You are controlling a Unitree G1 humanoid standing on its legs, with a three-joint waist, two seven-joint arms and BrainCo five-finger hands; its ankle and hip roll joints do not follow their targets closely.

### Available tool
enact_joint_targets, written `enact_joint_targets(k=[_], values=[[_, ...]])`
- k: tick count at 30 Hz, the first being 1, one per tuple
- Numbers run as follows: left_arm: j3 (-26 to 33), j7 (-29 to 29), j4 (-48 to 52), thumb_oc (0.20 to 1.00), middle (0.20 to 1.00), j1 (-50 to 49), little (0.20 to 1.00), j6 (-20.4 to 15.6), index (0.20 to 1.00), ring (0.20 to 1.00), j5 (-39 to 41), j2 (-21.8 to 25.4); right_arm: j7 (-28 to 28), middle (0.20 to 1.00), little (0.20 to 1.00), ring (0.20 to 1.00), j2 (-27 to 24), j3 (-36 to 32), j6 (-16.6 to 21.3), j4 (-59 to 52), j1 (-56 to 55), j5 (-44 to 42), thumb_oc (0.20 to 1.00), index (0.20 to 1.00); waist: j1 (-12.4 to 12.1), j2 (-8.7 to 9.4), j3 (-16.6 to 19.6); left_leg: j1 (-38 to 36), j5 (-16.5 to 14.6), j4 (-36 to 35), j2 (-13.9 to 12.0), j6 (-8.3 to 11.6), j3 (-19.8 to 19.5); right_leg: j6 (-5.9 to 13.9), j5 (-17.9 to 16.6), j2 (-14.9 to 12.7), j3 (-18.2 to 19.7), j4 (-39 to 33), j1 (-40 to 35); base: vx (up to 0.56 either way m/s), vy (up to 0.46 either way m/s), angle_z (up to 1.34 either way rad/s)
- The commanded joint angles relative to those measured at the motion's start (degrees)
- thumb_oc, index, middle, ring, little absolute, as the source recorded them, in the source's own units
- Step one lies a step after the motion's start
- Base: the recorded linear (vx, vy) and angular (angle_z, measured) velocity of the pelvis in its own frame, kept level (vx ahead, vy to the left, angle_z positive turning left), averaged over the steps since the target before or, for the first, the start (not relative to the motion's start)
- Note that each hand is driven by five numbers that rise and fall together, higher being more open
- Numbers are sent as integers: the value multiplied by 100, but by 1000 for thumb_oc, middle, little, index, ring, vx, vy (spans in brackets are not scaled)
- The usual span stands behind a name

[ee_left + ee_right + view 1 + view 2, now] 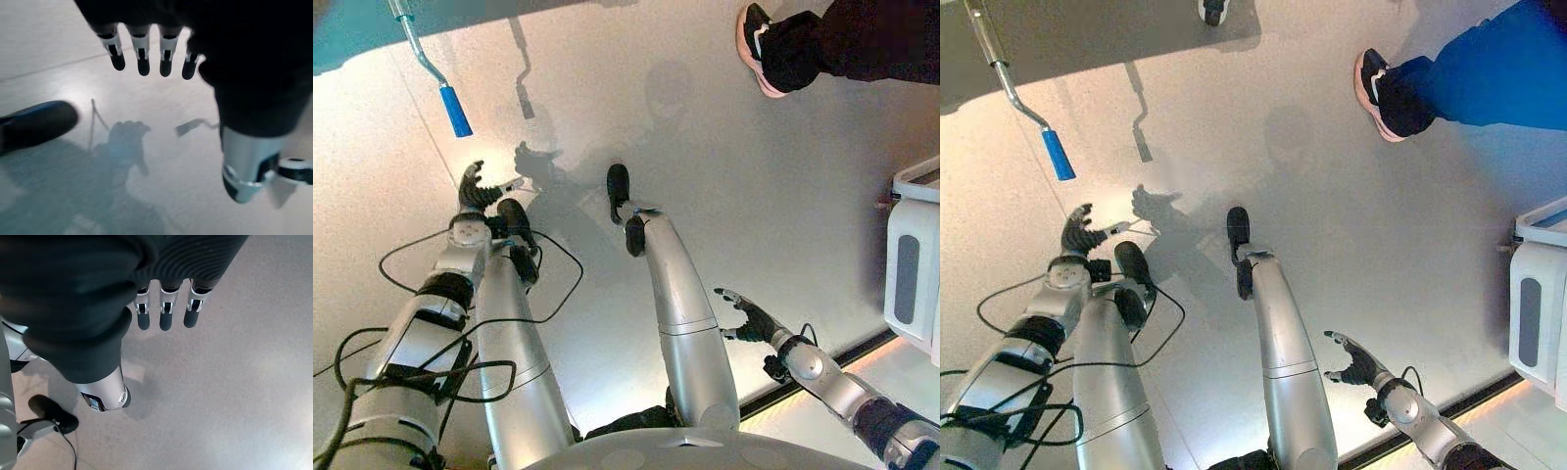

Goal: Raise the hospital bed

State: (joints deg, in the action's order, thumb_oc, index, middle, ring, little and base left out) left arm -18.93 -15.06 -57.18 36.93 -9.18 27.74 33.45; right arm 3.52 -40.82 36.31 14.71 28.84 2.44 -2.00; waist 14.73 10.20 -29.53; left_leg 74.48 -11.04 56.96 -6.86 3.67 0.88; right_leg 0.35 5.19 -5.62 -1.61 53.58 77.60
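The bed's crank, a bent metal rod (416, 44) ending in a blue grip (455, 110), hangs down from the bed's dark edge (352, 39) at the far left. My left hand (473, 188) is open over the floor, nearer to me than the blue grip (1058, 154) and well apart from it. Its wrist view has the straight fingers (142, 58) and thumb (244, 166) above bare floor, holding nothing. At the lower right, my right hand (751, 315) is open too, with relaxed fingers (163, 316) over the floor, far from the crank.
A person's leg and pink-soled shoe (759, 49) stand at the far right. A caster wheel shows at the far edge. A white unit (913, 264) stands at the right edge. A dark strip (822, 367) runs across the floor near my right arm.
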Motion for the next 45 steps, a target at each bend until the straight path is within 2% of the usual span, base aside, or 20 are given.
enact_joint_targets(k=[1, 7, 11, 12, 14, 17, 18, 19, 20, 21, 22, 25, 26, 30, 31, 37, 40, 41, 45], values=[[-14, 137, 68, 1000, 1000, -408, 1000, -10, 1000, 1000, -125, 111, -44, 1000, 1000, 1000, -191, 245, -60, -307, -106, -187, 1000, 1000, -294, 850, -26, -169, 584, 25, 173, 165, -2, 590, -756, -237, 120, -548, -109, -25, -45, 10], [-10, 304, -81, 1000, 1000, -756, 1000, 125, 1000, 1000, -274, -211, -20, 1000, 1000, 1000, 2, 129, -104, -113, -171, -324, 1000, 1000, -340, 777, -26, -424, 754, -194, 167, 229, -95, 568, -683, -295, 42, -485, -393, -34, -72, 10], [-233, 551, -191, 1000, 1000, -992, 1000, 224, 1000, 1000, -902, -366, 59, 1000, 1000, 1000, 321, 75, -90, 414, -8, -303, 1000, 1000, -459, 565, -26, -1036, 929, -630, 166, 247, -167, 586, -646, -376, -37, -655, -1027, -46, -27, 15], [-234, 550, -189, 1000, 1000, -1002, 1000, 224, 1000, 1000, -906, -368, 62, 1000, 1000, 1000, 326, 81, -82, 425, -13, -300, 1000, 1000, -460, 564, -26, -1057, 934, -648, 166, 248, -170, 585, -650, -376, -44, -674, -1051, -33, -7, 7], [-460, 684, -15, 1000, 1000, -1289, 1000, 227, 1000, 1000, -1406, -481, 95, 1000, 1000, 1000, 584, -149, -140, 1002, 161, -305, 1000, 1000, -608, 242, -26, -1758, 1024, -1184, 154, 236, -165, 625, -605, -424, -159, -968, -1738, -22, 51, -7], [-402, 841, -169, 1000, 1000, -1623, 1000, 169, 1000, 1000, -1374, -838, 98, 1000, 1000, 1000, 951, -482, -239, 1947, 458, -524, 1000, 1000, -791, -202, -26, -2752, 1054, -1871, 150, 214, -117, 629, -456, -436, -267, -1410, -2690, -64, 131, 16], [-352, 925, -275, 1000, 1000, -1680, 1000, 167, 1000, 1000, -1423, -908, 66, 1000, 1000, 1000, 1012, -601, -256, 2114, 630, -542, 1000, 1000, -800, -322, -26, -2997, 1231, -2172, 174, 187, -83, 580, -566, -423, -278, -1630, -2901, -79, 123, 50], [-362, 1039, -286, 1000, 1000, -1830, 1000, 148, 1000, 1000, -1554, -947, 15, 1000, 1000, 1000, 1070, -704, -304, 2363, 657, -613, 1000, 1000, -837, -436, -26, -3284, 1192, -2262, 174, 186, -69, 582, -521, -401, -286, -1718, -3183, -78, 185, 3], [-251, 1138, -518, 1000, 1000, -2037, 1000, 114, 1000, 1000, -1700, -1043, -114, 1000, 1000, 1000, 1230, -942, -372, 2952, 778, -770, 1000, 1000, -906, -618, -26, -3913, 1089, -2401, 181, 171, -77, 566, -420, -369, -298, -1845, -3794, 4, 126, -6], [-252, 1138, -517, 1000, 1000, -2038, 1000, 114, 1000, 1000, -1700, -1043, -114, 1000, 1000, 1000, 1230, -942, -371, 2952, 777, -770, 1000, 1000, -906, -618, -26, -3917, 1088, -2403, 180, 171, -76, 565, -420, -368, -298, -1847, -3797, 51, 151, -4], [-14, 1327, -820, 1000, 1000, -2290, 1000, 103, 1000, 1000, -1587, -1203, -223, 1000, 1000, 1000, 1377, -1270, -435, 3466, 817, -988, 1000, 1000, -956, -742, 9, -4599, 989, -2589, 199, 162, -73, 571, -380, -363, -349, -2043, -4470, 50, 60, 10], [195, 1382, -1017, 1000, 1000, -2430, 1000, 118, 1000, 1000, -1457, -1286, -287, 1000, 1000, 1000, 1457, -1376, -459, 3616, 806, -1047, 1000, 1000, -971, -779, 162, -4829, 973, -2758, 204, 165, -67, 580, -387, -359, -379, -2195, -4689, 61, 32, 19], [384, 1445, -1152, 1000, 1000, -2682, 1000, 52, 1000, 1000, -1400, -1399, -331, 1000, 1000, 1000, 1513, -1497, -462, 3697, 783, -1020, 1000, 1000, -1014, -860, 415, -5240, 918, -3041, 238, 174, -61, 590, -386, -358, -443, -2502, -5125, 56, 17, 31], [677, 1527, -1245, 1000, 1000, -3205, 1000, -52, 1000, 1000, -1311, -1670, -415, 1000, 1000, 1000, 1681, -1815, -480, 4021, 609, -1097, 1000, 1000, -1151, -1028, 998, -6015, 886, -3725, 369, 147, -114, 607, -442, -364, -569, -3215, -5954, 58, 38, 34], [677, 1527, -1245, 1000, 1000, -3207, 1000, -52, 1000, 1000, -1311, -1670, -415, 1000, 1000, 1000, 1681, -1815, -480, 4022, 608, -1098, 1000, 1000, -1151, -1029, 993, -6025, 887, -3731, 368, 148, -115, 607, -444, -363, -572, -3221, -5964, 8, 42, 7], [869, 1486, -1450, 1000, 1000, -3489, 1000, -181, 1000, 1000, -1310, -1868, -507, 1000, 1000, 1000, 1989, -1926, -483, 4173, 397, -1121, 1000, 1000, -1224, -1020, 1629, -6762, 911, -4438, 399, 135, -134, 639, -541, -339, -674, -3956, -6700, 45, 5, 13], [880, 1473, -1457, 1000, 1000, -3527, 1000, -226, 1000, 1000, -1276, -1920, -508, 1000, 1000, 1000, 2061, -1918, -488, 4210, 333, -1111, 1000, 1000, -1238, -1009, 1807, -6975, 933, -4662, 412, 144, -128, 654, -570, -308, -714, -4229, -6929, 83, 0, 3], [853, 1441, -1453, 1000, 1000, -3576, 1000, -288, 1000, 1000, -1245, -1983, -507, 1000, 1000, 1000, 2179, -1852, -494, 4210, 238, -1022, 1000, 1000, -1244, -988, 2083, -7289, 947, -4948, 418, 156, -87, 678, -606, -267, -756, -4544, -7242, 146, -4, -3], [864, 1421, -1450, 1000, 1000, -3596, 1000, -301, 1000, 1000, -1222, -2017, -517, 1000, 1000, 1000, 2249, -1821, -502, 4184, 181, -990, 1000, 1000, -1242, -967, 2221, -7494, 934, -5058, 413, 159, -36, 701, -591, -244, -784, -4646, -7469, 93, -11, -1]])
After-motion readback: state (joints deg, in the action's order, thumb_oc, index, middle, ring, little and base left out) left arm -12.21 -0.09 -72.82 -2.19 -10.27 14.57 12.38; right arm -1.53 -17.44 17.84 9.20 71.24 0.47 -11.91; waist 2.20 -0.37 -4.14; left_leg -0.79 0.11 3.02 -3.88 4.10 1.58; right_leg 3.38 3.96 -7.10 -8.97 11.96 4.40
